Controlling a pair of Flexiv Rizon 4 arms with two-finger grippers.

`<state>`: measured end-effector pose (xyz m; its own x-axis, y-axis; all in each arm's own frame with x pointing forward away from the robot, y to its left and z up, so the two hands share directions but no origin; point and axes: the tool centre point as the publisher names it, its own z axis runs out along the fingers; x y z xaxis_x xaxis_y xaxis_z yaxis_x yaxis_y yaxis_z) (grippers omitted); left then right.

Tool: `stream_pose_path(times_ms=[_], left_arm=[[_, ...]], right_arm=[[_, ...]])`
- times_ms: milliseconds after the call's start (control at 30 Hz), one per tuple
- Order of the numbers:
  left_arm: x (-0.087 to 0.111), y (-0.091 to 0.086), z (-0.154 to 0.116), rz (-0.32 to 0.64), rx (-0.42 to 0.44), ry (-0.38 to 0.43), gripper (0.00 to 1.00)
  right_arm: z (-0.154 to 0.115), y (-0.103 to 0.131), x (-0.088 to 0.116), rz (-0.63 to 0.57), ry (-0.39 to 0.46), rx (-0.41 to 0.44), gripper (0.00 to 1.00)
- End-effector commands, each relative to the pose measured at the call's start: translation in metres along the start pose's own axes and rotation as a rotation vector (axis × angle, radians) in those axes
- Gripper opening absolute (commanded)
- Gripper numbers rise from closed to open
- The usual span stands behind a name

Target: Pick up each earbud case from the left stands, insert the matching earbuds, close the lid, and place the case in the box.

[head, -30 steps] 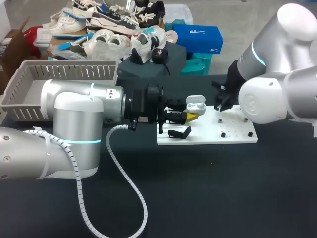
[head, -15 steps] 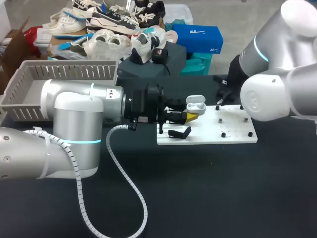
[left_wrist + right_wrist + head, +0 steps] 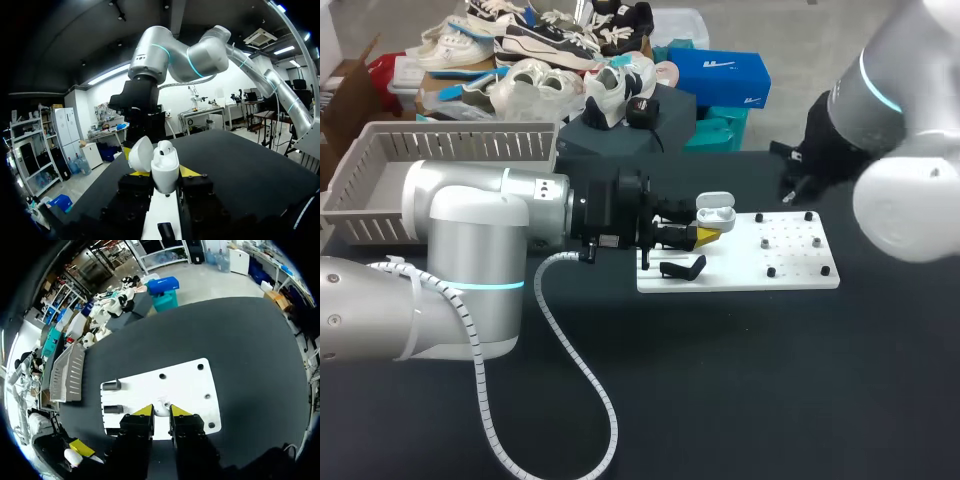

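The left gripper [image 3: 705, 238] lies at the left end of the white board [image 3: 790, 268], its fingers clamped from both sides on the open earbud case [image 3: 715, 212] (lid tipped back). Farther off, the right gripper [image 3: 160, 411] hangs over the board, its tips nearly together, pinching a small white earbud [image 3: 161, 408].

Robotics lab bench, two silver jointed arms, left arm [image 3: 470, 230] and right arm [image 3: 900, 150], over a black table [image 3: 720, 380], white drilled fixture plate [image 3: 800, 270] with small black pegs [image 3: 771, 271], spiral-wrapped cable [image 3: 560, 340] trailing from the left arm, grey slatted basket [image 3: 380, 170] at the table's left edge.
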<state>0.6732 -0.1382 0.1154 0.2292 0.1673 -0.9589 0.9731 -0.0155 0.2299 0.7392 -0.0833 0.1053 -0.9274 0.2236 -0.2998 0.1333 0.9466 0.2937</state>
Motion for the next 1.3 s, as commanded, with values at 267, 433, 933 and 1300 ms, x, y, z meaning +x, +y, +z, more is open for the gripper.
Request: stream_pose_path(times_ms=[267, 433, 933, 1300], left_arm=[[0.0, 0.001, 0.0, 0.0, 0.002, 0.001, 0.0], [0.0, 0.001, 0.0, 0.0, 0.002, 0.001, 0.0], [0.0, 0.001, 0.0, 0.0, 0.002, 0.001, 0.0], [0.0, 0.001, 0.0, 0.0, 0.002, 0.001, 0.0]], right_arm=[[-0.121, 0.024, 0.103, -0.176, -0.07, 0.068, 0.0], [-0.145, 0.048, 0.126, -0.3, -0.034, 0.061, 0.0], [-0.165, 0.109, 0.131, -0.664, 0.035, 0.021, 0.0], [-0.137, 0.124, 0.112, -0.832, 0.126, -0.051, 0.0]])
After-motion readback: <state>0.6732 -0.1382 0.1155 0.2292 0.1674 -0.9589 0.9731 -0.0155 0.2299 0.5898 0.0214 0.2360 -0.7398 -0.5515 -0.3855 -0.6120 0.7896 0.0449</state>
